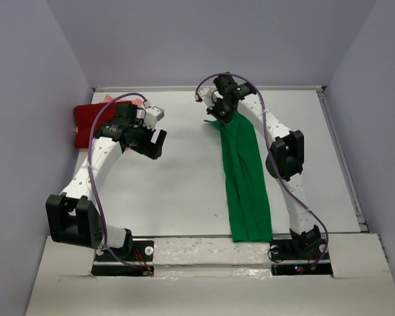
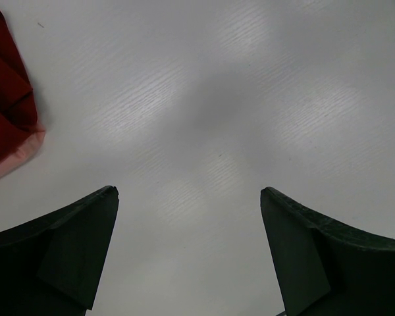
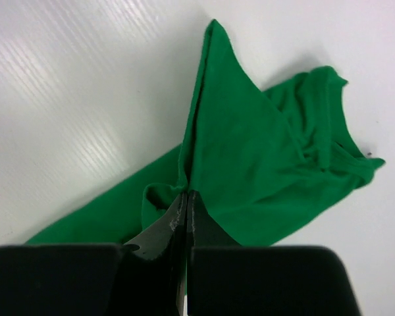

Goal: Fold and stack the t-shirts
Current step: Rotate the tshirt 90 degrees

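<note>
1. Hands, two.
   - Right hand (image 3: 185,197): fingers pressed together, pinching a fold of the green t-shirt (image 1: 247,187) at its far end, far of centre on the surface (image 1: 178,191).
   - Left hand (image 2: 187,194): fingers spread wide, holding nothing, hanging over bare surface at far left.

2. T-shirts, three.
   - Green t-shirt, one: bright, plain, gathered into a long narrow band. It runs from the near edge on the right side up to the far middle. Where it is pinched, the cloth stands up in a sharp ridge. The right wrist view shows plain, folded cloth beside that ridge.
   - Dark red t-shirt (image 1: 89,122), one: plain, lying as a compact, roughly square bundle at the far left corner, just left of the left hand and apart from it.
   - Pink t-shirt (image 2: 23,153), one: pale salmon, showing only as a thin edge from under the dark red t-shirt and touching it. Its fold cannot be told.

3. Surface, one: white, faintly grained, carrying all three t-shirts.
</note>
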You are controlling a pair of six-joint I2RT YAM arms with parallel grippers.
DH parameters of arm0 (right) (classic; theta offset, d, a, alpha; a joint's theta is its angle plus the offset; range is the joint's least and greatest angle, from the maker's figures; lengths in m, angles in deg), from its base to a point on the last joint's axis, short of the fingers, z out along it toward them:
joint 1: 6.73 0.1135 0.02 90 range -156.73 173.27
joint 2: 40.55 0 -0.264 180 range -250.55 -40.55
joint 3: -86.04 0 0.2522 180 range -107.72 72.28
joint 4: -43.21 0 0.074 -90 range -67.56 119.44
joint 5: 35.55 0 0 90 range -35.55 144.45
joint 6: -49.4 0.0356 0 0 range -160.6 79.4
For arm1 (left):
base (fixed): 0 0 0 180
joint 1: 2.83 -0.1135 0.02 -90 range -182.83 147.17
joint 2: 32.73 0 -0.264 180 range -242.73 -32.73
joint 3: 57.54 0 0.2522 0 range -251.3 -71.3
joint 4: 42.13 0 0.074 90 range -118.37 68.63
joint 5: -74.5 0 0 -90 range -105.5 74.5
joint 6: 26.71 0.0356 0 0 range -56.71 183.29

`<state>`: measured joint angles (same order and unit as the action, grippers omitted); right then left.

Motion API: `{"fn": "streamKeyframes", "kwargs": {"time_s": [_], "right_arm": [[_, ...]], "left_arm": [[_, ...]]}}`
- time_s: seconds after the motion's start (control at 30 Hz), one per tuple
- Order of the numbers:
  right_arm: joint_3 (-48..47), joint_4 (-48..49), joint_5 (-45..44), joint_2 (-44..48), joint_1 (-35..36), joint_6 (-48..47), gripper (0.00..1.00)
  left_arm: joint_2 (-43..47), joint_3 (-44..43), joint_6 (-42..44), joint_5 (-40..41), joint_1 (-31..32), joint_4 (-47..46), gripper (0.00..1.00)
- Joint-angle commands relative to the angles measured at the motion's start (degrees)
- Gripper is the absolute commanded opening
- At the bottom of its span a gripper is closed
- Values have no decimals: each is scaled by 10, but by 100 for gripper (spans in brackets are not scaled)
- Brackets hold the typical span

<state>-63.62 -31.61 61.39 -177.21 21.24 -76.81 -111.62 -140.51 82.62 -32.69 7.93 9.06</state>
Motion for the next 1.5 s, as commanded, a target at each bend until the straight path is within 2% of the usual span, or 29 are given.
{"fn": "streamKeyframes", "kwargs": {"time_s": [0.0, 0.57, 1.2, 1.47], "right_arm": [[17, 23, -33, 52, -12, -10, 0], [143, 34, -87, 142, -29, -21, 0], [204, 49, -108, 156, -50, -9, 0], [231, 74, -152, 149, -56, -16, 0]], "left_arm": [[22, 3, -4, -15, -5, -4, 99], [34, 10, -3, -27, -6, -3, 99], [39, 14, -3, -34, -8, 2, 99], [44, 18, -3, -35, -10, 0, 99]]}}
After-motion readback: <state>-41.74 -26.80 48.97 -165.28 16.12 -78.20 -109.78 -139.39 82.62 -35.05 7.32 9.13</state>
